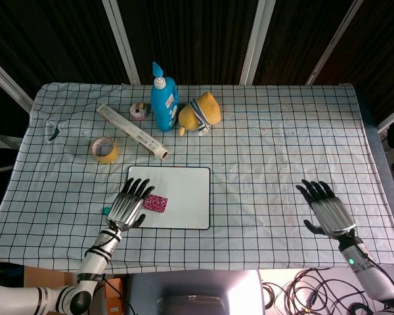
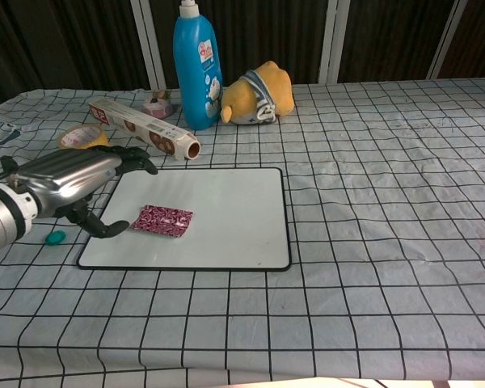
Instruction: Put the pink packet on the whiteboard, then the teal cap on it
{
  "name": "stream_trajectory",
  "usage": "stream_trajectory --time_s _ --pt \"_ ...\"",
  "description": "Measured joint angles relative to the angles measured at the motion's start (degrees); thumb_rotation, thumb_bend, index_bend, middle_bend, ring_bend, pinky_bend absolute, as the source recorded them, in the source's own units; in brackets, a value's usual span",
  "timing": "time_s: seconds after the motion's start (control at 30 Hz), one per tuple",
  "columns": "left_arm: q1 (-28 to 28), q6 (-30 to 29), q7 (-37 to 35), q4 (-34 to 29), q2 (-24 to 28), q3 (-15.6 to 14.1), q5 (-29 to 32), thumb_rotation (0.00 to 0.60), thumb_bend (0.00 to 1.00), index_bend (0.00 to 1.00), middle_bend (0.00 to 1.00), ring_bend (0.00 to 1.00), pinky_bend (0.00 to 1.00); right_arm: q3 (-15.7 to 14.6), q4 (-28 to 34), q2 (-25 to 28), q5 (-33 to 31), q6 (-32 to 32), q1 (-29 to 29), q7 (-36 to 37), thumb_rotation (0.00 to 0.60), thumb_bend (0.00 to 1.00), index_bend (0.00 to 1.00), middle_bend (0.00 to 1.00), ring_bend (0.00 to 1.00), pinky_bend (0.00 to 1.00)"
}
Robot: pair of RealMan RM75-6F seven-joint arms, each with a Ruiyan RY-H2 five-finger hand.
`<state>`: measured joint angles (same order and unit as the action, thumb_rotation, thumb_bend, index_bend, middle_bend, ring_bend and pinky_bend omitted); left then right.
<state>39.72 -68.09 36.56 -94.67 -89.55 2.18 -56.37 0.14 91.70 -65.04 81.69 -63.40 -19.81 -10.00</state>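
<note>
The pink packet (image 1: pixel 155 203) (image 2: pixel 163 220) lies flat on the left part of the whiteboard (image 1: pixel 180 187) (image 2: pixel 226 210). My left hand (image 1: pixel 128 203) (image 2: pixel 69 179) hovers over the board's left edge with its fingers stretched out; its thumb curls toward the packet's left end, and nothing sits between the fingers. The teal cap (image 1: pixel 107 210) (image 2: pixel 56 237) rests on the cloth just left of the board, beside that hand. My right hand (image 1: pixel 325 211) stays open and empty, low over the cloth at the right.
Behind the board are a blue bottle (image 1: pixel 163 102), a yellow plush toy (image 1: pixel 200 113), a long foil box (image 1: pixel 131 131), a yellow tape roll (image 1: pixel 105 149) and a small tape roll (image 1: pixel 139 110). The checked cloth ends at the table's front edge.
</note>
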Motion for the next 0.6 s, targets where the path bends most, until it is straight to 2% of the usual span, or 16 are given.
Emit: stream_trajectory --time_s 0.17,0.43,0.6 --pt "-3.5 -0.9 -2.8 0.1 3.7 -2.2 -0.1 0.6 0.36 0.32 0.04 0.0 0.04 -0.2 0.5 -0.7 0.8 -0.3 0.0 0.1 0.6 0.25 0.0 0.0 0.0 0.0" --pt "-5.7 1.1 -4.4 8.4 3.4 -1.9 3.0 0.6 0.37 0.35 0.04 0.0 0.04 -0.6 0.8 -1.7 0.7 0.4 -0.2 -1.6 0.6 0.25 0.0 0.0 0.0 0.0" --pt "-7.1 1.9 -5.6 9.6 3.4 -1.9 2.3 0.6 0.37 0.36 0.04 0.0 0.04 -0.3 1.4 -1.8 -0.2 0.6 -0.3 -2.2 0.6 0.25 0.0 0.0 0.0 0.0"
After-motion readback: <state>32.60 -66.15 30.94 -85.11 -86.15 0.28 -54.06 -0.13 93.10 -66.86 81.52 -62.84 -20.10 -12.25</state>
